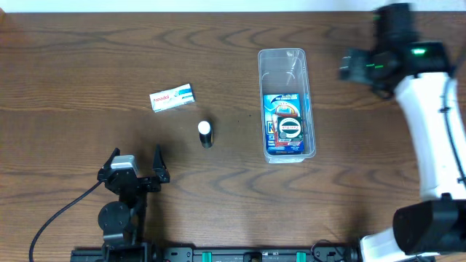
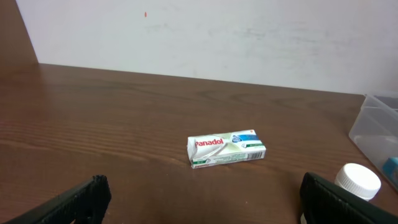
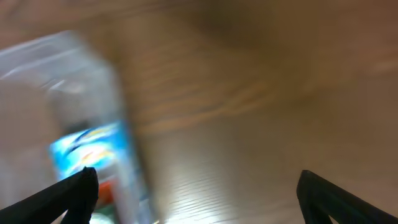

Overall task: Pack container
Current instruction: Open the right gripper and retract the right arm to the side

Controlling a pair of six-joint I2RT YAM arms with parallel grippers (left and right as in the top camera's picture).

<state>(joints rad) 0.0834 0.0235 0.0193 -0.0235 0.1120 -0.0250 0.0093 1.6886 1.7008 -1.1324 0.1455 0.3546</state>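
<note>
The container (image 1: 283, 64), a clear long tub, stands right of the table's middle with a blue packaged item (image 1: 285, 125) lying in its near half. A white Panadol box (image 1: 172, 97) lies to its left, and a small dark bottle with a white cap (image 1: 206, 133) stands between them. My left gripper (image 1: 136, 153) hangs open near the front edge, facing the Panadol box (image 2: 226, 149) with nothing between its fingers. My right gripper (image 1: 351, 65) is open and empty, just right of the container's far end. Its blurred wrist view shows the container (image 3: 62, 74) and blue item (image 3: 87, 146) at left.
The bottle cap (image 2: 357, 182) shows at the lower right of the left wrist view, beside the container's corner (image 2: 376, 127). A pale wall stands behind the table's far edge. Bare dark wood lies between the right gripper's fingers (image 3: 74, 193).
</note>
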